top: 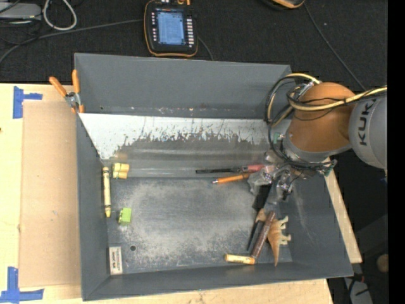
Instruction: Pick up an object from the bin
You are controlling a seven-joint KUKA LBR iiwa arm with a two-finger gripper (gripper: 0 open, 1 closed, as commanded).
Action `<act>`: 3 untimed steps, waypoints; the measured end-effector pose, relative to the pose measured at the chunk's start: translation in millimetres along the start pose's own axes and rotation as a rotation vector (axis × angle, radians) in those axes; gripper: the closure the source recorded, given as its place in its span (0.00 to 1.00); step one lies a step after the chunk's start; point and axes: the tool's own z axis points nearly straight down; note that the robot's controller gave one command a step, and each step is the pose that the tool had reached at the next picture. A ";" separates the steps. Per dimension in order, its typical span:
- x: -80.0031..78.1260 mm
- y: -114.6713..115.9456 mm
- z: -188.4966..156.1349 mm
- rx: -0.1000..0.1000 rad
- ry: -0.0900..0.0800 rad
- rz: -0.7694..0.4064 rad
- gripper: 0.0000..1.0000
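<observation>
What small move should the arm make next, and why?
Probably a short move toward the dark marker. The gripper is at the right side of the bin, just past the marker's upper end. A tan toy dinosaur lies close beside the marker, so a small, careful approach seems best.

Bin point(190, 84) was grey metal; its floor was scuffed pale, with whitish streaks below the far wall.
Left wall: a long yellow marker point(106, 192), a cream-yellow stub point(120, 169), a lime-green block point(124, 216).
Front-left corner: a white tag point(114, 260) with dark print.
Far right: a black pen point(224, 169) with a red tip, and an orange pencil point(229, 178).
Right side: a tan toy dinosaur point(278, 233) and dark brown sticks point(258, 232).
Front wall: a yellowish crayon point(240, 258).
Wrist cover point(319, 128) was orange.
</observation>
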 end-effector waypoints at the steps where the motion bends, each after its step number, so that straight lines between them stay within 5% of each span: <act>1: 0.0 3.1 -43.0 -0.010 0.004 0.001 1.00; 3: -1.4 0.7 -107.6 0.000 0.000 0.002 1.00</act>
